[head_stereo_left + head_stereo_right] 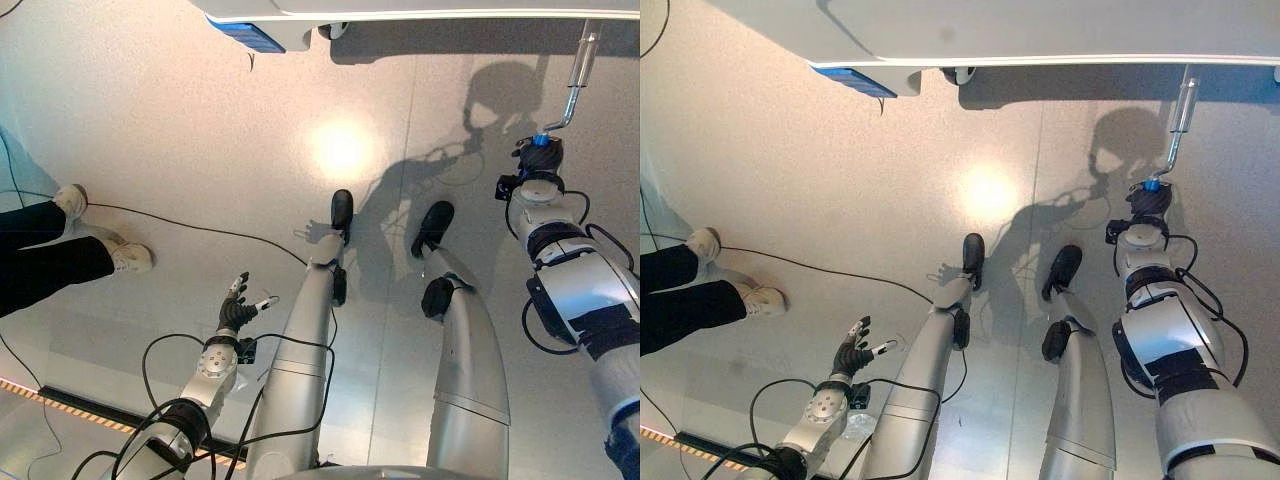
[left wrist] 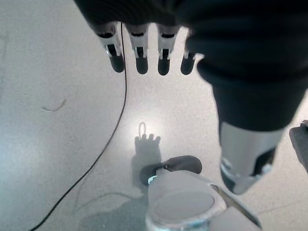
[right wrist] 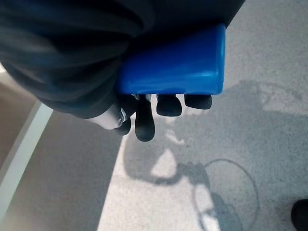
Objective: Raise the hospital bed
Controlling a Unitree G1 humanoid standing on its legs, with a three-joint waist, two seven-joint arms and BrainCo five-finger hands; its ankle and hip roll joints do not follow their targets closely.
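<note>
Fingers of the right hand (image 1: 1150,205) wrap the blue grip (image 3: 175,62) of the silver crank handle (image 1: 1181,122) hanging under the hospital bed (image 1: 1040,35) edge. Left hand (image 1: 236,310) hangs low over the grey floor (image 1: 200,130), fingers straight and spread. No readable writing. Person's legs (image 1: 45,255) stand at left.

Bright overhead glare spot on the floor (image 1: 342,148), crisp dark shadows alongside.
</note>
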